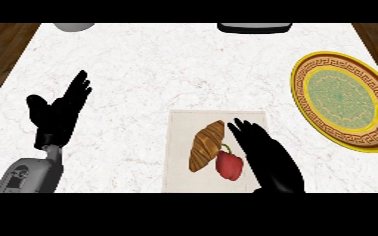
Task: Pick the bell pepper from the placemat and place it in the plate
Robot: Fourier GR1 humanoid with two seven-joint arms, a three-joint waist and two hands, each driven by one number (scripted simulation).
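Pepper, red, lies on the placemat beside a croissant; right hand just beside it, fingers straight and spread. Left hand rests open at left. Plate sits far right

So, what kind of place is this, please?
Probably a kitchen counter set for a meal: a white marble top, an ornate plate, and a placemat with a croissant and a red bell pepper.

Left hand: lower left of the frame, fingers straight, pointing up, grey forearm below. Right hand: lower centre-right, fingers extended, angled toward the upper left.
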